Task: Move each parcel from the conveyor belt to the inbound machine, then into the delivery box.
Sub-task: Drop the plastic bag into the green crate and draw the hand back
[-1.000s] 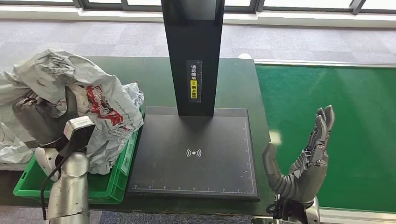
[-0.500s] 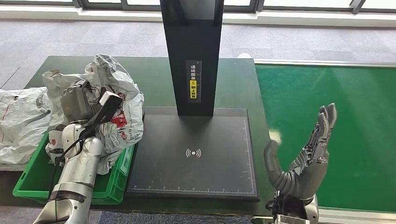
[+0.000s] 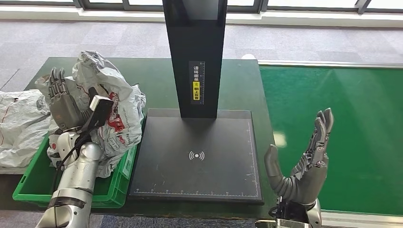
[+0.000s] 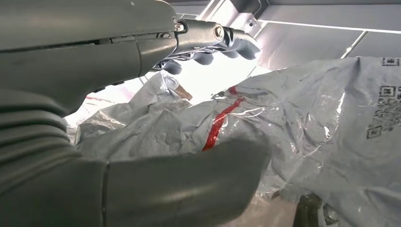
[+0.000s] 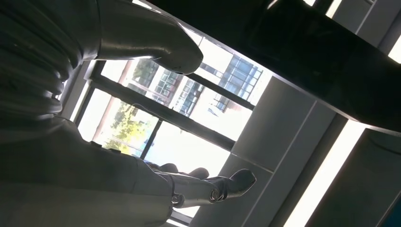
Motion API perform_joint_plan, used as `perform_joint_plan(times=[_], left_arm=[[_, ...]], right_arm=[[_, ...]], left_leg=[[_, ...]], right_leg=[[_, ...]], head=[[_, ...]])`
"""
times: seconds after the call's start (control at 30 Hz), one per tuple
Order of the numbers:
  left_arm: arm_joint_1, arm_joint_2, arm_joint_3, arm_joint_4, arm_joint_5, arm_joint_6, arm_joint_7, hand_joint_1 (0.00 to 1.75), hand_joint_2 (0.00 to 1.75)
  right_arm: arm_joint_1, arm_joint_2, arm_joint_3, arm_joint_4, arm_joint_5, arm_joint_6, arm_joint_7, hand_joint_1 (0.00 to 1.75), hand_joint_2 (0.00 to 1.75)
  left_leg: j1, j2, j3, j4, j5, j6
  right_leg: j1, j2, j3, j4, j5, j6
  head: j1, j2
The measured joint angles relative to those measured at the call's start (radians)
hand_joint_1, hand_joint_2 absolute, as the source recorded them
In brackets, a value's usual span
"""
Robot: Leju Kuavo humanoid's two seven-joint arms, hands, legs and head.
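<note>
Parcel (image 3: 111,107), a crumpled grey plastic mailer bag with red print, sits heaped in the green delivery box (image 3: 116,183) at the left edge of the dark green tabletop (image 3: 157,80). Left robot hand (image 3: 62,102) raised just beside the parcel's left side, fingers straight and spread, holding nothing. Black inbound machine (image 3: 197,156) stands right of the box, its flat scan plate bare, upright column behind. Right robot hand (image 3: 304,166) hovers at the plate's front right corner, palm upright, fingers extended and apart, nothing held. Green conveyor belt (image 3: 356,128) lies to the right. Second white bag (image 3: 21,126) lies left of the box.
</note>
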Motion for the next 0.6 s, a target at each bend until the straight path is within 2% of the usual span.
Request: perform_joint_plan(times=[0.2, 0.43, 0.6], left_arm=[[0.004, -0.008, 0.017, -0.023, -0.083, 0.0, 0.003, 0.0, 0.0], [0.017, -0.045, 0.072, -0.076, -0.11, 0.0, -0.066, 0.0, 0.0], [0.064, -0.065, 0.076, -0.127, -0.086, 0.0, -0.107, 0.0, 0.0]], right_arm=[[0.002, 0.002, 0.0, 0.001, 0.0, 0.0, 0.003, 0.0, 1.75], [0.021, 0.006, 0.0, 0.001, -0.004, 0.0, 0.001, 0.0, 1.75], [0.023, 0.016, 0.0, 0.001, 0.006, 0.015, 0.021, 0.0, 1.75]], left_leg=[[0.0, 0.0, 0.0, 0.0, 0.0, 0.0], [0.0, 0.0, 0.0, 0.0, 0.0, 0.0], [0.0, 0.0, 0.0, 0.0, 0.0, 0.0]], right_leg=[[0.0, 0.0, 0.0, 0.0, 0.0, 0.0], [0.0, 0.0, 0.0, 0.0, 0.0, 0.0], [0.0, 0.001, -0.001, 0.0, 0.0, 0.0]], head=[[0.0, 0.0], [0.0, 0.0], [0.0, 0.0]])
